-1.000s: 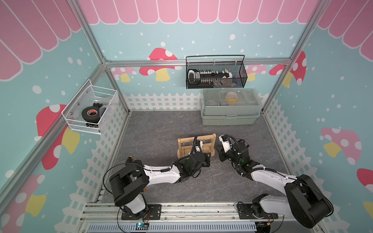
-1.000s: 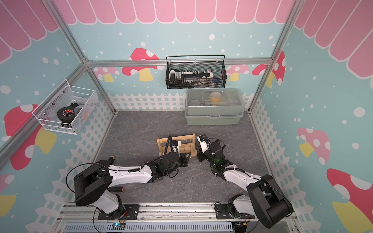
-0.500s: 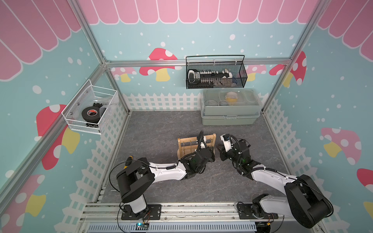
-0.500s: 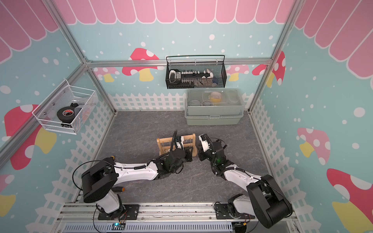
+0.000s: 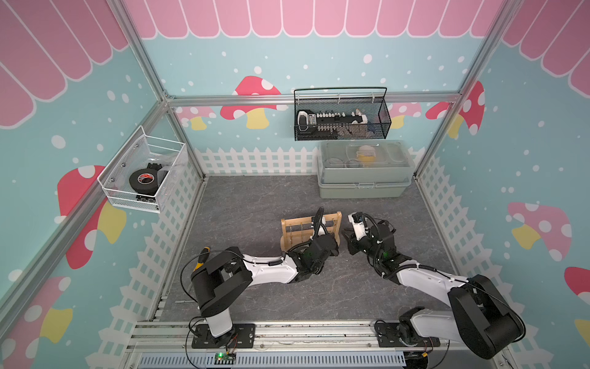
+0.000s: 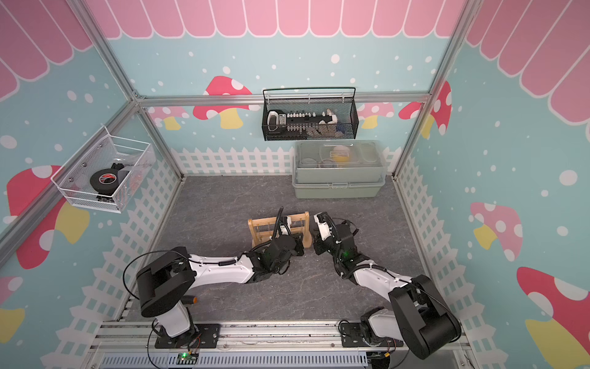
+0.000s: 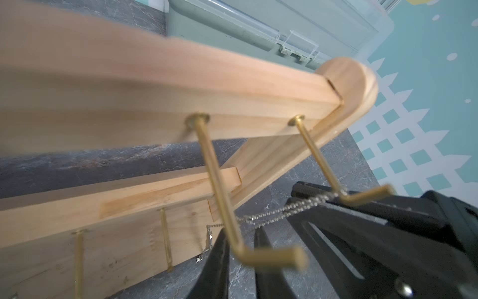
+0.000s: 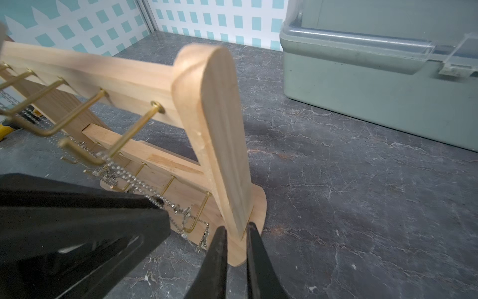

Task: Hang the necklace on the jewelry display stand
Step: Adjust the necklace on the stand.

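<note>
Well behind stand point(image 5: 297, 221) — lidded box point(image 5: 364, 189)

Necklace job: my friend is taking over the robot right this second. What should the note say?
Left gripper: jaws a little apart at the silver bead-chain necklace; whether they grip it, I cannot tell.
Right gripper: jaws slightly apart and empty, just beside the light wooden jewelry display stand.
Done: the chain lies over the gold end hook of the top crossbar.
Left to do: probably let go of the chain, then check it hangs.
</note>
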